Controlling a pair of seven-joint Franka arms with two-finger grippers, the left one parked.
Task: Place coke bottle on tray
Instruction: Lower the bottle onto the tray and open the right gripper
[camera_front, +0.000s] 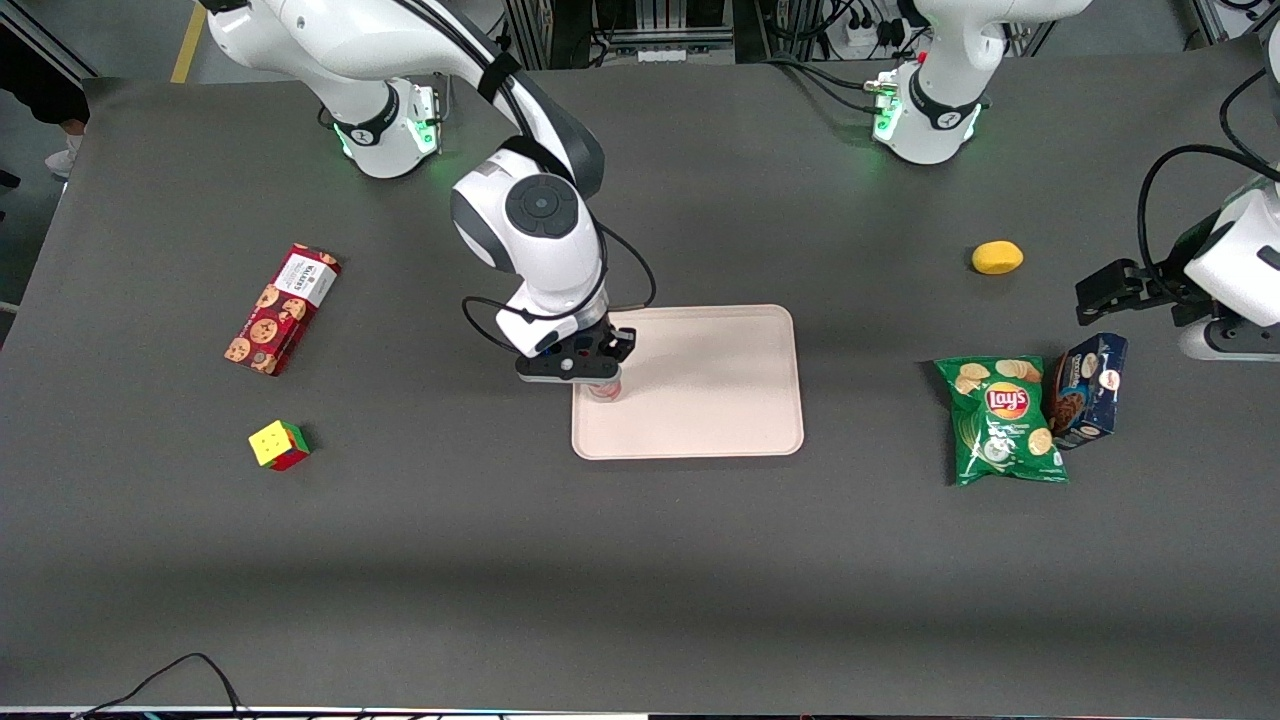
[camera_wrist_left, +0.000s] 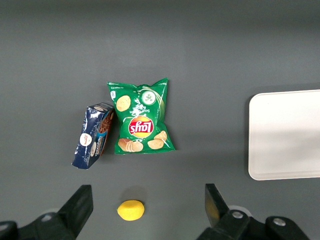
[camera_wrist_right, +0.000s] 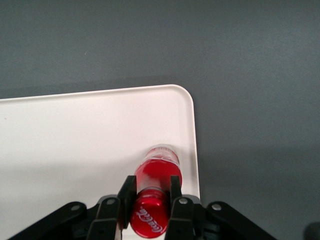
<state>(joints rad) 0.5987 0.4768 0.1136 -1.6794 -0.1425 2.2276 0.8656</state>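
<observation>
Front view shows a dark grey counter (camera_front: 640, 560) carrying the tray (camera_front: 720, 400) at its middle, with the gripper (camera_front: 605, 385) low over the tray's edge toward the working arm's end and the coke bottle (camera_front: 607, 392) barely showing beneath it, while cable racks line the room's edge above. Left wrist view shows a green chip bag (camera_wrist_left: 141, 117), a blue box (camera_wrist_left: 93, 135) and a yellow lemon (camera_wrist_left: 131, 210) lying on that grey surface. Right wrist view shows the gripper (camera_wrist_right: 150, 200) clamped on the coke bottle (camera_wrist_right: 156, 175), which is held upright over the tray (camera_wrist_right: 75, 145) just inside its rim near a rounded corner.
</observation>
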